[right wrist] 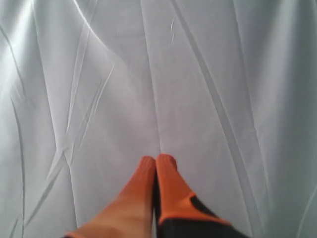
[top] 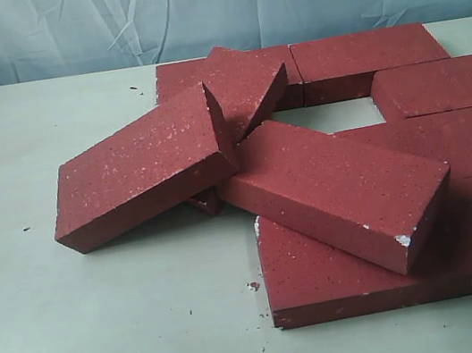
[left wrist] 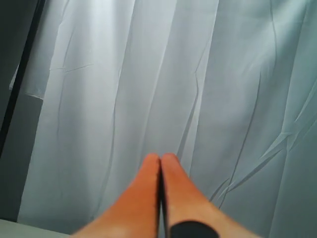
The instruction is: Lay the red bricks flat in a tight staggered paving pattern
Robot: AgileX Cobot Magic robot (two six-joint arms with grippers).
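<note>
The left pincer (left wrist: 160,158) and right pincer (right wrist: 156,159) are clenched, empty; the leftmost tilted brick (top: 139,167), toward the left edge of the table (top: 57,351), seems nearer the left.

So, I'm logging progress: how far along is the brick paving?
Done: flat bricks line the back and right. In hand: nothing; left gripper and right gripper are shut, empty, facing a curtain. Left: tilted left brick, centre brick and rear brick need laying flat.
</note>
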